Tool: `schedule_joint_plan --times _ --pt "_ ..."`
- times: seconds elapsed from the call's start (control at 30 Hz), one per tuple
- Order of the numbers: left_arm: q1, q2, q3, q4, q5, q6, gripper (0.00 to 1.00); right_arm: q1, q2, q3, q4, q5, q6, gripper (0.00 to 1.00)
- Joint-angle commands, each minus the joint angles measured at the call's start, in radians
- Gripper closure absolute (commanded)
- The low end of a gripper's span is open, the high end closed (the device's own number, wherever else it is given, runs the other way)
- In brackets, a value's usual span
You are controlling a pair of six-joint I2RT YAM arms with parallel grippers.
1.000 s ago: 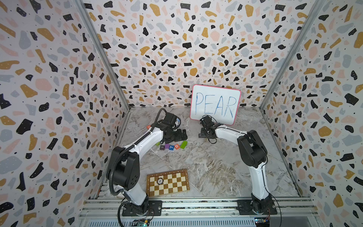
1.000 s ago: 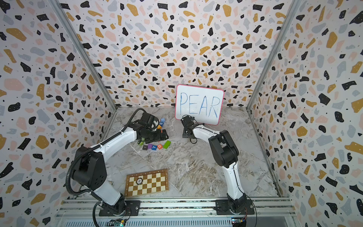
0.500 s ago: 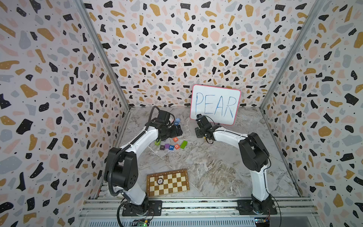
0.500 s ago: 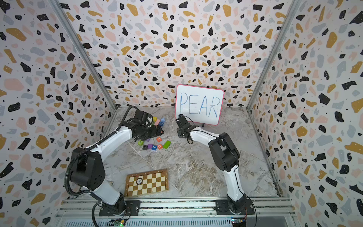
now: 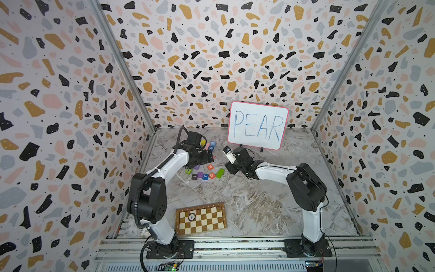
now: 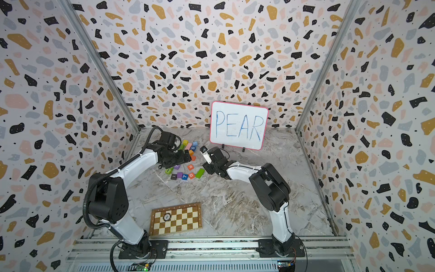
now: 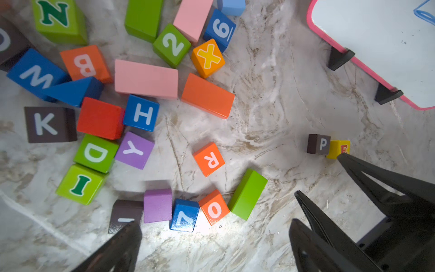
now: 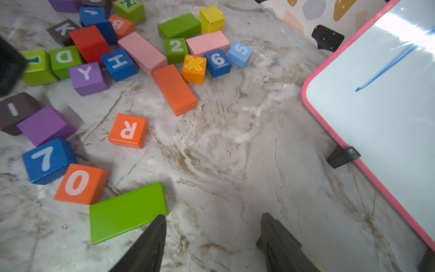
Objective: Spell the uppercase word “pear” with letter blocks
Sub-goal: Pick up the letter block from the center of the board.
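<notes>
Left gripper [image 7: 213, 226] is hovering over the pile [image 7: 146, 79], spread wide and empty. R [image 7: 209, 159] is lying apart on the table [image 7: 270, 106]. P [image 7: 323, 143] and E [image 7: 340, 148] are sitting touching, near the whiteboard [image 7: 376, 35]. Right gripper [image 8: 213, 215] is hanging just beside E, parted and holding nothing.

P block [image 7: 319, 144] beside, perhaps against, E block [image 7: 338, 147]; R block [image 7: 209, 159] apart.

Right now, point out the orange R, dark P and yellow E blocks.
orange R block [image 7: 209, 159], left wrist view, on its lettered top face.
dark P block [image 7: 323, 144], left wrist view, on its lettered face.
yellow E block [image 7: 343, 148], left wrist view, on its lettered face.
</notes>
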Motion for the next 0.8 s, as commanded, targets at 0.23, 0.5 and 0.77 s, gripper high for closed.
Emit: schedule_joint_plan --times 0.23,0.5,0.77 --pt "0.087 0.102 0.174 -0.064 -0.156 0.031 0.06 -0.021 -0.009 0.084 0.066 -0.22 -0.115 0.17" --pt "0.245 0.309 0.467 -0.151 -0.202 -0.02 0.12 -0.01 0.099 0.292 -0.052 -0.332 -0.193 0.17" --pt "0.322 0.487 0.674 -0.27 -0.279 -0.026 0.17 -0.008 0.213 0.479 -0.166 -0.391 -0.229 0.17"
